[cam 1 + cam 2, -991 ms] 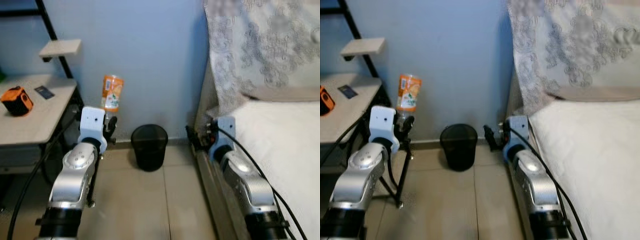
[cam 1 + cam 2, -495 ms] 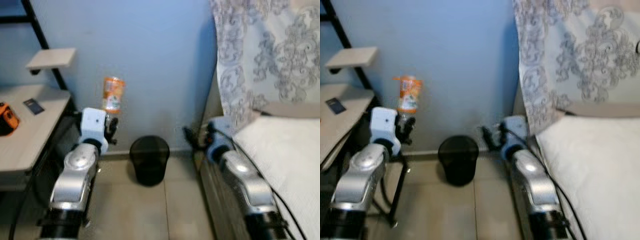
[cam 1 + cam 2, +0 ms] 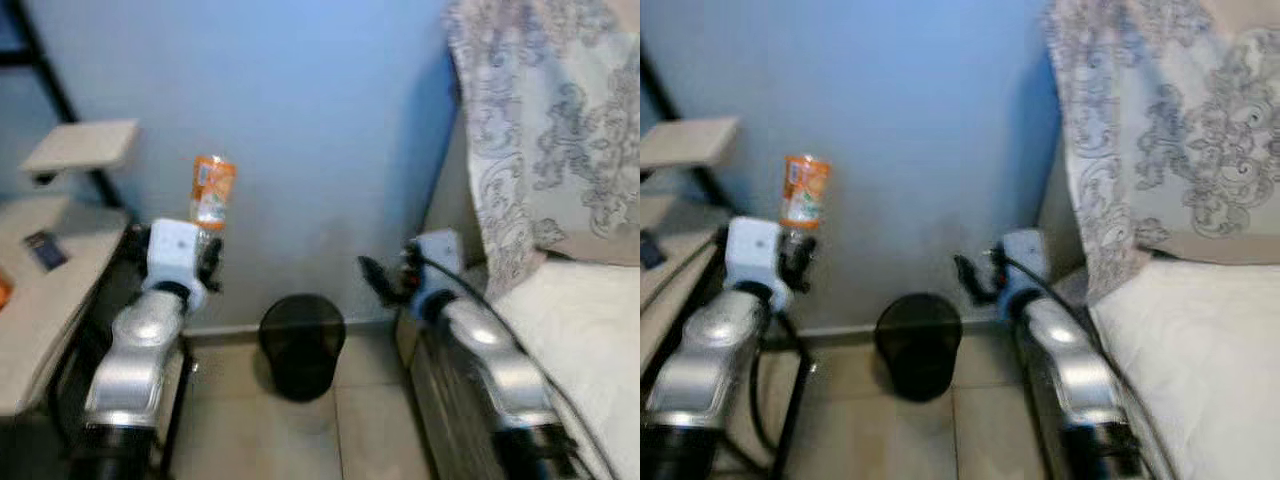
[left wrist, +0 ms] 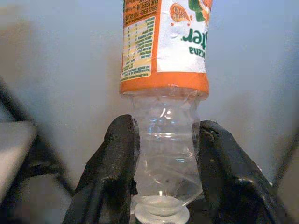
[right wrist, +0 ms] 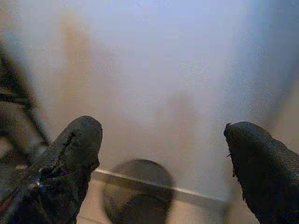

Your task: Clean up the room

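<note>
Left gripper [image 4: 163, 186] has the bottle [image 3: 211, 192] pinched by the neck, right gripper [image 5: 163, 154] wide and empty. Bin [image 3: 301, 345] sits below, so the drop's not done yet.

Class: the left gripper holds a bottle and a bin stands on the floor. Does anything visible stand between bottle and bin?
Nothing visible does. The left gripper holds the bottle upside down, up and to the left of the open black bin, with bare wall and floor tiles between them.
</note>
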You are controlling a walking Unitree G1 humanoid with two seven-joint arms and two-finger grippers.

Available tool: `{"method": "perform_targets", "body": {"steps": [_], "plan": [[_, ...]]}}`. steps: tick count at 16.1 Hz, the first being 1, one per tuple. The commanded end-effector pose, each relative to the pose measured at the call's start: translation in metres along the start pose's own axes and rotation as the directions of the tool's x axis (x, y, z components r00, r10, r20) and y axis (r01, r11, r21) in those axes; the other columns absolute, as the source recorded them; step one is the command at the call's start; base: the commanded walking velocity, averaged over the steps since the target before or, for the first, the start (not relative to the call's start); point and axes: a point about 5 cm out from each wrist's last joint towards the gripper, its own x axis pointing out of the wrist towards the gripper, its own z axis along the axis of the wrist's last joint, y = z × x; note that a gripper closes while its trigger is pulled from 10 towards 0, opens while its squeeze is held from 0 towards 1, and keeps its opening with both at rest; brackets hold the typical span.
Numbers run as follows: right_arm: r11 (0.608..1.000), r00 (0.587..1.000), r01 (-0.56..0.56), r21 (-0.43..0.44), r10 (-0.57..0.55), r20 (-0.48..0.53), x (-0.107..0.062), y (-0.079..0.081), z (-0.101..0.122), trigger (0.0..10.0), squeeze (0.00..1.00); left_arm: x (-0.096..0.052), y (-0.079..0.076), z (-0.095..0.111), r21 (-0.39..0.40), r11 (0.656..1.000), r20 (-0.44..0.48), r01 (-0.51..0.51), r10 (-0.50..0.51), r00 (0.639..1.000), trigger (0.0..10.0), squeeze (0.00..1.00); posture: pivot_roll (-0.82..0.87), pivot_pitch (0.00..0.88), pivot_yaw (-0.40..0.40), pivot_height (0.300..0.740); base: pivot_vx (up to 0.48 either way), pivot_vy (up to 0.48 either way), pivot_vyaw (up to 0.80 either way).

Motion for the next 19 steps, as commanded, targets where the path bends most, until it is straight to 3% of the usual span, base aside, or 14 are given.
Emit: {"method": "perform_targets", "body": {"steps": [1,8,10,12,14,15,16,18,19], "plan": [[1.000,1.000,0.001,-0.005,-0.001,0.017,-0.001,-0.001,0.006,10.0,0.00,-0.005,0.007,0.000,0.026,1.000,-0.005,-0.016,0.016,1.000,10.0,0.00,0.05,0.000,0.027,0.740,0.461,0.000,0.00],[0.997,0.999,0.017,-0.076,-0.020,-0.035,-0.015,-0.014,-0.004,10.0,0.00,-0.007,-0.002,-0.010,0.050,0.997,-0.053,0.052,-0.050,0.997,10.0,0.00,0.01,0.000,0.050,0.740,0.440,0.000,0.00],[0.994,0.998,0.022,-0.105,-0.028,-0.056,-0.015,-0.017,-0.006,10.0,0.00,-0.008,-0.010,-0.017,0.096,0.985,-0.096,0.142,-0.133,0.986,10.0,0.00,0.01,0.000,0.052,0.740,0.193,0.000,0.00],[0.983,0.995,0.008,-0.185,-0.027,-0.101,-0.013,-0.023,-0.010,10.0,0.00,-0.013,-0.022,-0.030,0.193,0.923,-0.162,0.332,-0.304,0.939,10.0,0.00,0.00,0.000,0.050,0.740,0.000,0.000,0.00],[0.970,0.990,-0.039,-0.241,0.005,-0.142,-0.008,-0.028,-0.012,10.0,0.00,-0.007,-0.026,-0.032,0.234,0.883,-0.174,0.407,-0.374,0.911,10.0,0.00,-0.01,0.000,0.049,0.740,0.000,0.000,0.00],[0.953,0.985,-0.082,-0.291,0.032,-0.172,-0.005,-0.032,-0.012,10.0,0.00,0.004,-0.028,-0.027,0.285,0.849,-0.161,0.446,-0.416,0.895,10.0,0.00,-0.01,0.000,0.049,0.740,0.000,0.000,0.00],[0.949,0.982,-0.097,-0.299,0.043,-0.182,-0.005,-0.032,-0.013,10.0,0.00,0.007,-0.029,-0.026,0.293,0.841,-0.161,0.455,-0.426,0.890,10.0,0.00,-0.01,0.000,0.045,0.740,0.000,0.000,0.00],[0.905,0.954,-0.213,-0.369,0.111,-0.277,-0.009,-0.037,-0.016,10.0,0.00,0.027,-0.037,-0.021,0.331,0.786,-0.160,0.522,-0.499,0.852,10.0,0.00,-0.03,0.000,0.034,0.740,0.000,0.000,0.00],[0.888,0.942,-0.252,-0.384,0.134,-0.308,-0.012,-0.038,-0.018,10.0,0.00,0.032,-0.040,-0.021,0.334,0.778,-0.158,0.532,-0.510,0.845,10.0,0.00,-0.04,0.000,0.030,0.740,0.000,0.000,0.00]]}}
